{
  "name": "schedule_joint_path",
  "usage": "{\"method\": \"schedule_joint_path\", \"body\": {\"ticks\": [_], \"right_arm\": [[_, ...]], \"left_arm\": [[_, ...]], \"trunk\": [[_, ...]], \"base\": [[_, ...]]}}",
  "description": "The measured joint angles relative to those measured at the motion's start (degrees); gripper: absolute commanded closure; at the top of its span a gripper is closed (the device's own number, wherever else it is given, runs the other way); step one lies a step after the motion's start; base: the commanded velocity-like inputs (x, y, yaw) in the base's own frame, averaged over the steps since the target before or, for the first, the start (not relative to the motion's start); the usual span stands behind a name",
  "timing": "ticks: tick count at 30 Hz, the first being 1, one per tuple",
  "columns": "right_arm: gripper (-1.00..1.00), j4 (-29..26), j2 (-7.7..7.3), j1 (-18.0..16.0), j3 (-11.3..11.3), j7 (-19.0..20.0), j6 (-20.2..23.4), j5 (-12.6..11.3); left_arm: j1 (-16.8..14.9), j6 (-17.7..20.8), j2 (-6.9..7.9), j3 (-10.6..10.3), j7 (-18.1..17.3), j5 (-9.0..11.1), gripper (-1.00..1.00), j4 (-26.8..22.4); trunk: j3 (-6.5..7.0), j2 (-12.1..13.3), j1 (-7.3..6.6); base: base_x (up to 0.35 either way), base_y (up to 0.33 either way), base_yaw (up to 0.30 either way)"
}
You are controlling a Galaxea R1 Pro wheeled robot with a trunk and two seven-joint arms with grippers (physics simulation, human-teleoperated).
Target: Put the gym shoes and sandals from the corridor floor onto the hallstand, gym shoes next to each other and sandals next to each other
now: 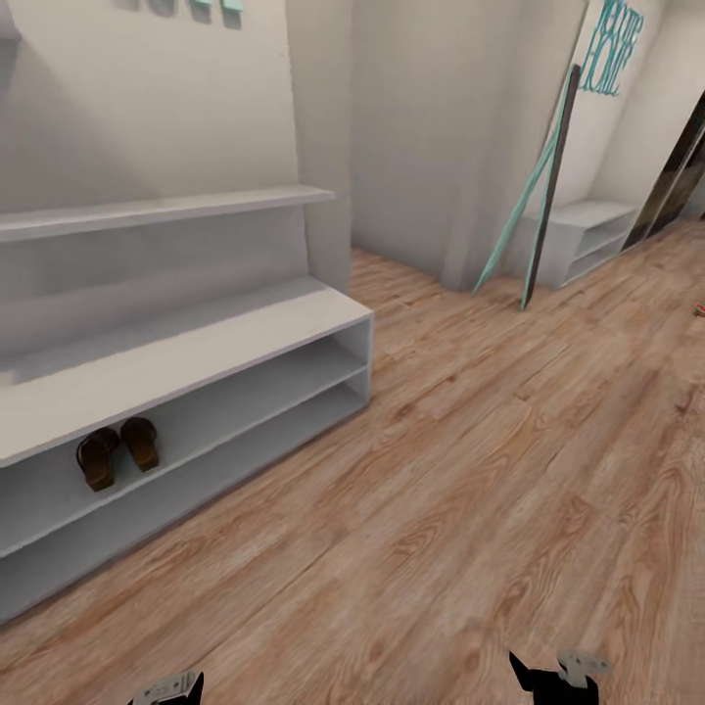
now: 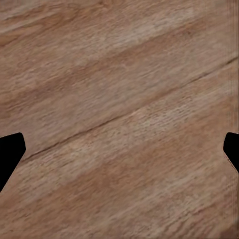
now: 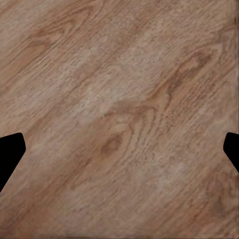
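Already the two sandals are seen side by side on the upper shelf of the shoe rack, while both sets of fingers are spread wide and empty over the floor, so the unseen gym shoes could be overlooked.

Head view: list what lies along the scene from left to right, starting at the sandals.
Two sandals on the shoe rack's upper shelf → right end of the shoe rack → leaning teal and dark poles → small white shelf unit → a small red thing at the right edge, too small to identify.
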Motion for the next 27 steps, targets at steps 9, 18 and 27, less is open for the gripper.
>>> {"method": "schedule_joint_path", "body": {"ticks": [9,18,27], "right_arm": [[-1.0,0.01,-0.03,0.0,-0.02,-0.04,0.0,0.0],[-1.0,0.01,-0.11,0.0,-0.05,0.01,0.0,0.0],[-1.0,0.02,-0.12,0.0,-0.05,0.01,-0.01,0.0]], "left_arm": [[0.0,-0.08,0.0,0.0,0.0,0.0,-1.0,0.01],[0.0,-0.17,0.0,0.0,-0.18,0.07,-1.0,-0.02],[0.0,-0.17,0.06,0.01,-0.6,0.09,-1.0,-0.08]], "trunk": [[-0.4,0.0,0.0],[-0.79,0.0,-0.03],[-1.15,0.0,-0.03]], "base": [[0.0,0.0,-0.282],[0.121,0.0,-0.282],[0.319,-0.032,-0.282]]}}
